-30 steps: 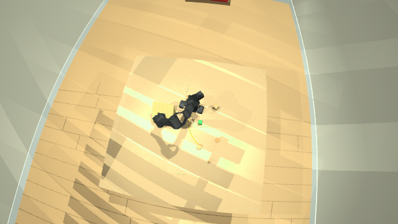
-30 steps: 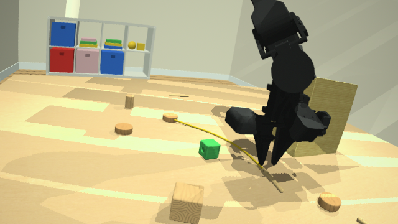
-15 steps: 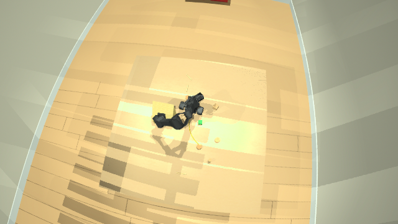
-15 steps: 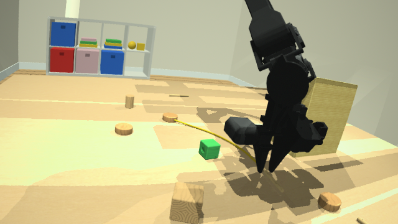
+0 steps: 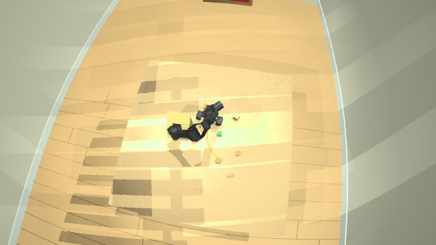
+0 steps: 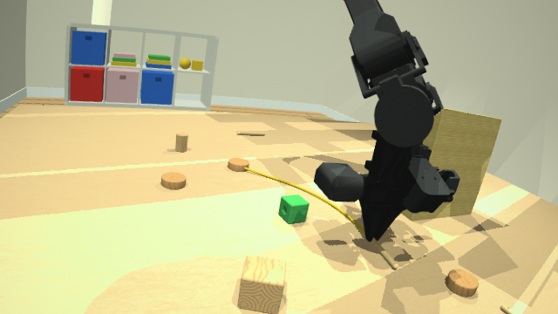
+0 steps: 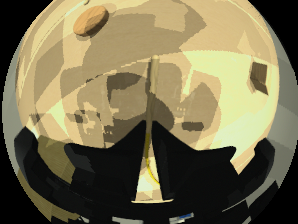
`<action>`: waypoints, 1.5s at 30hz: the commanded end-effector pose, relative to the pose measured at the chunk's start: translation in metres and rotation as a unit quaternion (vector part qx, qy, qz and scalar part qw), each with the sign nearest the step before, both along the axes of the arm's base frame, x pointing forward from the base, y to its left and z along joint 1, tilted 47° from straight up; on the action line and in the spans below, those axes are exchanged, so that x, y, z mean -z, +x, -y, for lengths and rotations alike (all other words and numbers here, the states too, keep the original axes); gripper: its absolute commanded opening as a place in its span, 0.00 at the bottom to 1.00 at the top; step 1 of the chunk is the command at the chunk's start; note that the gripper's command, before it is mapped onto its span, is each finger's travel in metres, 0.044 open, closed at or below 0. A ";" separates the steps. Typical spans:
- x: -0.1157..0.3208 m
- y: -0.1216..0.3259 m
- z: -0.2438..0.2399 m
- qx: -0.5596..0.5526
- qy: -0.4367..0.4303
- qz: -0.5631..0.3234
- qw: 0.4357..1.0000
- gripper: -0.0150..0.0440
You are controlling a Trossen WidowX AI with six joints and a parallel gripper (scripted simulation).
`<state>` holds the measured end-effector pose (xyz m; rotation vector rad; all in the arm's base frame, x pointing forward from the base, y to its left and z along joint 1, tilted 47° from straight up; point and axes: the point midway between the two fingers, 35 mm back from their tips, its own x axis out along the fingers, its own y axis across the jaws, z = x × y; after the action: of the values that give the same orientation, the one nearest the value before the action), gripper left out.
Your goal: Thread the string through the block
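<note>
Four bins in the far shelf unit (image 6: pixel 67 65): blue over red, then pink, blue. Contents hidden. Button (image 6: pixel 238 164) (image 5: pixel 218 160) holds the string (image 6: pixel 301 187) (image 5: pixel 210 148); green block (image 6: pixel 294 209) (image 5: pixel 219 133) nearer. Claw (image 6: pixel 373 239) (image 7: pixel 148 124) clamped on stick (image 6: pixel 387 256) (image 7: pixel 154 75), string-side end obscured. Loose stick (image 6: pixel 506 310) cropped.

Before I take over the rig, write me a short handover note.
Gripper: shut on the stick near its string end, low over the table.
String: runs from its button to the fingers.
Green block: on the table, hole visible, nothing through it.
Done: stick gripped.
Left: thread it, pull the string through, lay the stick down away from the block, open fully.
</note>
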<state>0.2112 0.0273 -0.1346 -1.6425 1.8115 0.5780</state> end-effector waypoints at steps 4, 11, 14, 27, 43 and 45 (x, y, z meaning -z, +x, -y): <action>-0.005 0.001 -0.006 0.001 0.002 0.001 1.000 0.25; -0.011 0.002 -0.013 0.001 0.002 0.001 1.000 0.25; -0.013 0.002 -0.016 0.001 0.002 0.001 1.000 0.25; -0.025 0.003 -0.028 0.001 0.003 0.001 1.000 0.25; -0.040 0.002 -0.042 0.001 0.002 0.000 1.000 0.25; -0.037 0.001 -0.039 0.000 0.000 -0.002 1.000 0.25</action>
<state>0.2126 0.0669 -0.0968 -1.6436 1.8121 0.5811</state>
